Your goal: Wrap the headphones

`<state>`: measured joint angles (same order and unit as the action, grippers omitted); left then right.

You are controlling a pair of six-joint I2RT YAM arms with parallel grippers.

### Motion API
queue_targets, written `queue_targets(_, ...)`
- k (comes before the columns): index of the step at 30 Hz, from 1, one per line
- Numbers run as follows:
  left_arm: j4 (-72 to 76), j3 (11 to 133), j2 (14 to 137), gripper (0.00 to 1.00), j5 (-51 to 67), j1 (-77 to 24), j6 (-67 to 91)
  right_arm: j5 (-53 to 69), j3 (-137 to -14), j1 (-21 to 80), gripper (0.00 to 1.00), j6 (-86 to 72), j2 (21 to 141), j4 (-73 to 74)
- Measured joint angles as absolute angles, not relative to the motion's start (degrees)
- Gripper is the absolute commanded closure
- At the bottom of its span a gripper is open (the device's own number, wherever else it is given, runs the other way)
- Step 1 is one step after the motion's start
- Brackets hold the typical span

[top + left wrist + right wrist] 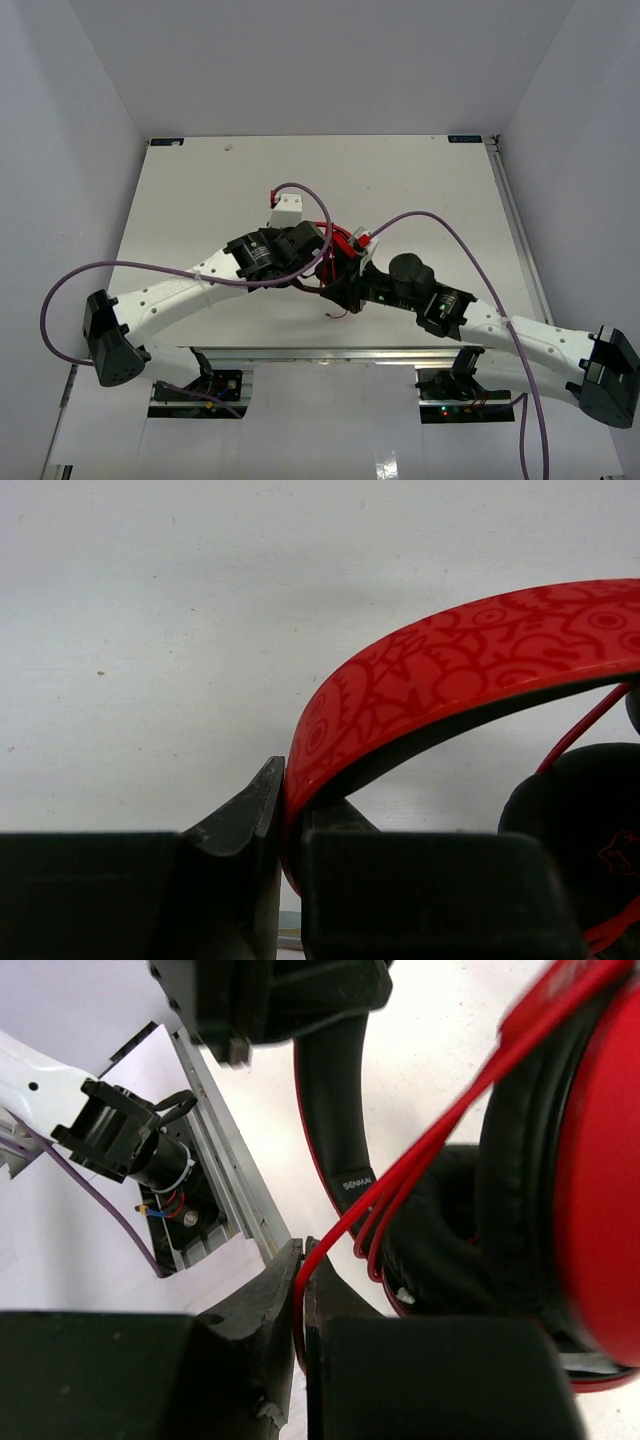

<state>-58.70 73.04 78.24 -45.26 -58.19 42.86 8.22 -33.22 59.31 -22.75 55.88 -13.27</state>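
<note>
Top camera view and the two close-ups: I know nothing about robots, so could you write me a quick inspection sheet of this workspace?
Surface: white table, flat and matte.
Job's things: red and black headphones at mid-table between the two arms; their headband and thin red cable are both gripped.
Clutter: nothing seen.
Grippers: left end effector shut on the headband; right end effector shut on the red cable.
Cables: thick purple cables loop along both arms.
Surroundings: plain white walls on three sides; metal rail at the near edge.
</note>
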Motion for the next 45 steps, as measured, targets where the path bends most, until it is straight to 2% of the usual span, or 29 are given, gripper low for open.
queue_targets(9,-58.01,72.62,71.18,1.0,-44.71,-57.53,47.39,1.25,-28.87,64.09,0.91,-23.68,55.86,-16.86)
queue_targets(22,-56.93,70.63,67.32,1.0,-42.36,-57.45,49.47,-7.34,-23.58,67.11,0.89,-23.27,58.15,-24.02)
queue_targets(30,-55.81,69.6,64.89,1.0,-40.23,-57.16,49.62,-9.35,-20.31,67.53,0.85,-22.5,58.89,-30.07)
queue_targets(37,-55.1,68.85,63.38,1.0,-38.62,-57.1,49.59,-10.09,-19.12,67.59,0.86,-22.14,59.11,-33.41)
queue_targets(45,-53.69,67.09,61.17,1.0,-36.35,-57.1,49.59,-10.19,-17.69,67.59,0.8,-21.88,59.44,-37.89)
